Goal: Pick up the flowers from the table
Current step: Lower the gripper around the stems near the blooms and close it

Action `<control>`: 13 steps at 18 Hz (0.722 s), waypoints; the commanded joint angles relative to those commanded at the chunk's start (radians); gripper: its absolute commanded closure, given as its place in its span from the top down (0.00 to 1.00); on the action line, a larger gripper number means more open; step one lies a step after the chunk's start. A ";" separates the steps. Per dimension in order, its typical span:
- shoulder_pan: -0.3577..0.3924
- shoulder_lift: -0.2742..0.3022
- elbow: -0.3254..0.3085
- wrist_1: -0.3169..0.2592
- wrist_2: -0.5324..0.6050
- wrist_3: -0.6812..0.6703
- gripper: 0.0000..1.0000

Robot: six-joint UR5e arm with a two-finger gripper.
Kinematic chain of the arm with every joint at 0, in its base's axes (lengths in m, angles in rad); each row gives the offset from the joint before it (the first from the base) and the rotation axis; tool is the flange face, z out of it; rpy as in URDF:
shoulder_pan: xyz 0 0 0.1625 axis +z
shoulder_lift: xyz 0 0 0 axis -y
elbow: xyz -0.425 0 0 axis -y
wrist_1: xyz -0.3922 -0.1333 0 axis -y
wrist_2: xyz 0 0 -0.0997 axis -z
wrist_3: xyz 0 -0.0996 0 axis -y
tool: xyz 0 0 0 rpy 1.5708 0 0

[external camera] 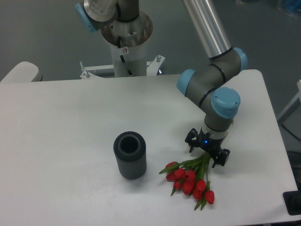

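Fixed overhead-oblique view of a single UR5e arm working over the table (70,117), a white top with rounded corners. The flowers (190,179), a small bunch of red tulips with green stems and leaves, lie flat on the table near its front right area. The blooms fan out toward the front edge and to the left; the stems converge upward and to the right, where they run in under the end effector (207,153). The long axis of the bunch thus runs diagonally, from the blooms at lower left to the stem ends at upper right.

The end effector points down at the table and sits directly over the stem end of the bunch, with its two dark fingers standing on either side of the gathered stems. The fingers appear spread and not yet pressed on the stems, though contact at the tips is too small to resolve. The bunch rests on the table and shows no sign of being lifted.

A dark grey ribbed cylindrical vase (130,155) stands upright to the left of the flowers, apart from them and from the arm.

Judged from this layout, the coming move turns on closing across the stems, transverse to the long axis, before any lift; the blooms would then hang away from the grasp point.
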 joint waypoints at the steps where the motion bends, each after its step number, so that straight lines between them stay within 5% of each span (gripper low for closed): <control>1: -0.003 -0.003 -0.002 0.009 0.000 0.000 0.89; 3: -0.009 -0.014 0.026 0.019 -0.002 0.000 0.26; 4: -0.011 -0.014 0.031 0.019 -0.002 0.000 0.19; 6: -0.011 -0.014 0.034 0.019 -0.002 0.002 0.10; 13: -0.014 -0.011 0.109 0.014 -0.024 0.002 0.09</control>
